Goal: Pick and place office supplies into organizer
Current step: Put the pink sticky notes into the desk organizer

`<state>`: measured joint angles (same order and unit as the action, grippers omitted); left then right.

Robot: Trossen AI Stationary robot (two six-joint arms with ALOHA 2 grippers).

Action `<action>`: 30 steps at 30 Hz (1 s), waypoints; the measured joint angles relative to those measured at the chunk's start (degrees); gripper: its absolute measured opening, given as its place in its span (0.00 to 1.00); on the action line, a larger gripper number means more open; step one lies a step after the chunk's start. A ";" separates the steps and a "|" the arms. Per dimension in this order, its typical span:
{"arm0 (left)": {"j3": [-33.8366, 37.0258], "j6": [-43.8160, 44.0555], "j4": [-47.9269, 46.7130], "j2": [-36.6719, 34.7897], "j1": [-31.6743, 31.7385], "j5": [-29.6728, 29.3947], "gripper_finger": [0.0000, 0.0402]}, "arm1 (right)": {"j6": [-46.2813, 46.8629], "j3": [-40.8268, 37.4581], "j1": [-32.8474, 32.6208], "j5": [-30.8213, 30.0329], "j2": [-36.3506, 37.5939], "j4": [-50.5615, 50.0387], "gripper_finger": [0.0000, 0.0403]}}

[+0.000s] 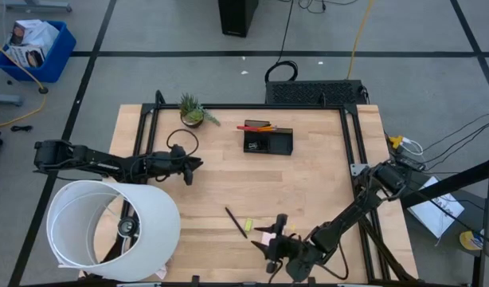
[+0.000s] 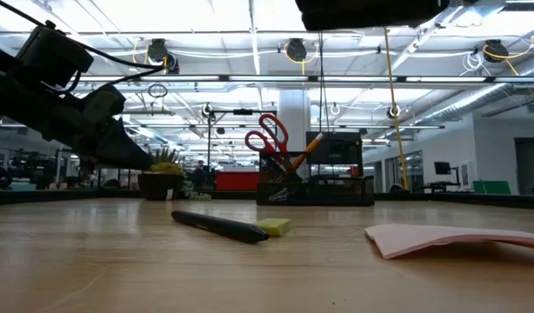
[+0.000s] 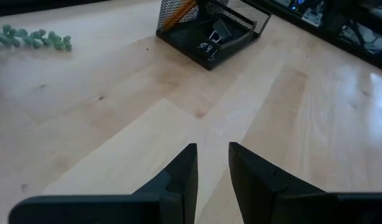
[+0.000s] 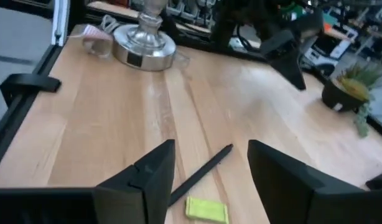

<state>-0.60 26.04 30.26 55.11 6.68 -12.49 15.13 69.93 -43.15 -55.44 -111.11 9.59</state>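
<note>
The black organizer [image 1: 268, 141] stands at the table's far middle, with red scissors [image 2: 267, 139] and orange pencils [image 1: 259, 127] upright in it. A black pen [image 1: 236, 222], a yellow-green piece [image 1: 248, 222] and a pink sticky-note pad [image 1: 264, 237] lie flat near the near edge. My right gripper [image 1: 274, 239] hovers open above the pad. In its wrist view the pen [image 4: 200, 174] and the piece [image 4: 206, 210] lie between the spread fingers. My left gripper [image 1: 193, 163] hangs over bare wood left of centre, its fingers [image 3: 185, 171] a narrow gap apart.
A large white cylinder [image 1: 109, 231] fills the near left corner, over a silver base [image 4: 144, 37]. A small potted plant [image 1: 193, 113] stands at the far left. Binder clips [image 3: 209, 45] lie in the organizer's lower compartment. Bare wood spans the table's middle.
</note>
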 joint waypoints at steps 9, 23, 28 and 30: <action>0.00 -0.26 -0.09 0.00 0.00 0.04 0.23 | 10.06 -0.04 4.32 8.34 -0.17 -5.56 0.37; 0.00 -0.28 -0.08 -0.02 0.00 0.22 0.23 | 34.17 7.40 1.16 6.17 -2.05 -38.28 0.18; 0.00 -0.28 -0.08 0.00 0.00 0.20 0.23 | 27.73 12.89 -3.03 7.28 -6.58 -38.84 0.10; 0.02 -0.30 -0.02 -0.02 0.00 0.20 0.23 | 23.12 17.18 -4.69 7.38 -10.98 -41.69 0.07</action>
<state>-0.58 25.74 30.24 55.09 6.68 -12.29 38.25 87.11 -47.83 -48.06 -122.09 -32.10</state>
